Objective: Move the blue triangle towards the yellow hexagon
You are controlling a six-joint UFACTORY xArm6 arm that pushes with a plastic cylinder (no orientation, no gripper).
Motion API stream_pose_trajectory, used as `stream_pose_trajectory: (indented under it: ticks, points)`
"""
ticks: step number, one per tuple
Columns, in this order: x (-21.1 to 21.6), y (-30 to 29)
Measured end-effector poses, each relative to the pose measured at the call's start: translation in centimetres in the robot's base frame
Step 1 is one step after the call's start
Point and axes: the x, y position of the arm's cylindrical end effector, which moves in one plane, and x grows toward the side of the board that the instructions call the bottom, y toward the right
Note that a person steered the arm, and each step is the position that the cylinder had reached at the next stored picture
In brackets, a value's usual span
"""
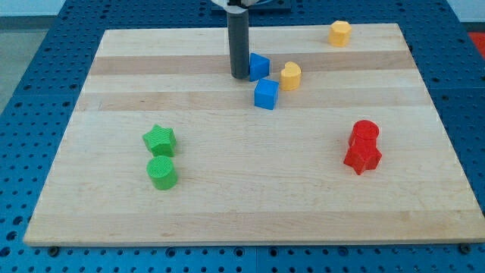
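My tip (239, 76) rests on the board at the view's top centre, touching or nearly touching the left side of the blue triangle (260, 67). The yellow hexagon (340, 33) sits near the view's top right edge of the board, well to the right of and above the triangle. A yellow heart-like block (291, 75) lies just right of the triangle, between it and the hexagon's side of the board. A blue cube (266, 94) lies just below the triangle.
A green star (159, 139) and a green cylinder (162, 172) sit at the lower left. A red cylinder (365, 133) and a red star (363, 157) touch each other at the right. The wooden board (242, 220) lies on a blue perforated table.
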Motion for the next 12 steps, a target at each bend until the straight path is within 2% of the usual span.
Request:
stream_pose_trajectory:
  ticks: [2, 4, 5, 9, 12]
  points:
    - [0.7, 0.5]
    - [-2.0, 5.5]
    - [-4.0, 6.0]
    - [-8.6, 2.4]
    - [-8.4, 1.1]
